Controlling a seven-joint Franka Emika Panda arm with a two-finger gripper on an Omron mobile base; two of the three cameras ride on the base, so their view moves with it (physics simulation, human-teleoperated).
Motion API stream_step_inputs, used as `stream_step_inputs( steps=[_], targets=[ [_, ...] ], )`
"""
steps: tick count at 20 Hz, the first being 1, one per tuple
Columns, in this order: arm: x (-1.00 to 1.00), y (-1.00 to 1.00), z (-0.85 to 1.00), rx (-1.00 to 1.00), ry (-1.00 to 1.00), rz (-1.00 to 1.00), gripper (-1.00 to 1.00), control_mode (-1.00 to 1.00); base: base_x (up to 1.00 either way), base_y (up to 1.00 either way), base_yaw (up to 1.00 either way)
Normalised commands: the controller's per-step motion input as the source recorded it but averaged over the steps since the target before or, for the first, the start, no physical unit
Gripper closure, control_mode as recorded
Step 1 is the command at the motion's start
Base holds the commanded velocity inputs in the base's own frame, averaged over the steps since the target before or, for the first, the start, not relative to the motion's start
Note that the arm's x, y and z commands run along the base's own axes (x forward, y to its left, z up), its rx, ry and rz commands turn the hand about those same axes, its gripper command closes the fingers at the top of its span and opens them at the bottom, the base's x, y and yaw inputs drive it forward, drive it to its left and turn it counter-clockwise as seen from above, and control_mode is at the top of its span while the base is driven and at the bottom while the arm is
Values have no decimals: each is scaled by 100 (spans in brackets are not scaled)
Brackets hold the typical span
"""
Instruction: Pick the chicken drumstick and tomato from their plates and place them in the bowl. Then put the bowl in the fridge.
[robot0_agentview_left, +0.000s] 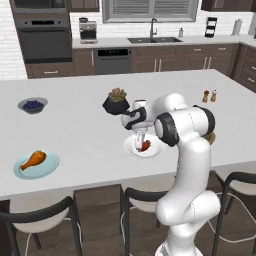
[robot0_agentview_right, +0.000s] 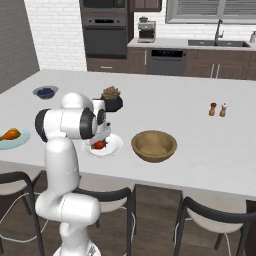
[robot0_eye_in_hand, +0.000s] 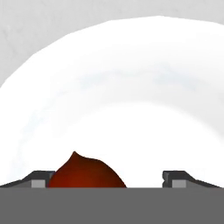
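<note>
Spread wide, the gripper (robot0_eye_in_hand: 105, 180) hung low over the white plate (robot0_eye_in_hand: 131, 87) with the tomato (robot0_eye_in_hand: 85, 171) between its fingertips (robot0_eye_in_hand: 39, 179) but not clamped, while the chicken drumstick (robot0_agentview_left: 34, 160) lay on the pale blue plate (robot0_agentview_left: 47, 169) and the wooden bowl (robot0_agentview_right: 154, 145) sat just beside.

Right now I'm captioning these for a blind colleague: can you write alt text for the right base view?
A white robot arm reaches down over a white plate on a pale kitchen island, its open tool lowered around a small red tomato. An empty wooden bowl sits just right of the plate; a chicken drumstick lies on a blue plate at far left.
</note>
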Motion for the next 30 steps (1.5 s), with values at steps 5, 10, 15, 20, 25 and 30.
stream_step_inputs(
  steps=[5,10,15,20,25,30],
  targets=[
    [-57,-55,-1,9,-8,17,100,-100,0,0,0],
    [-89,-45,57,14,-32,1,100,-100,0,0,0],
    [-42,-22,89,5,-18,-4,100,-100,0,0,0],
    [-15,-64,64,0,-2,-27,100,-100,0,0,0],
    [0,-96,44,0,12,-28,100,-100,0,0,0],
    [8,-100,5,0,3,-14,100,-100,0,0,0]
  ],
)
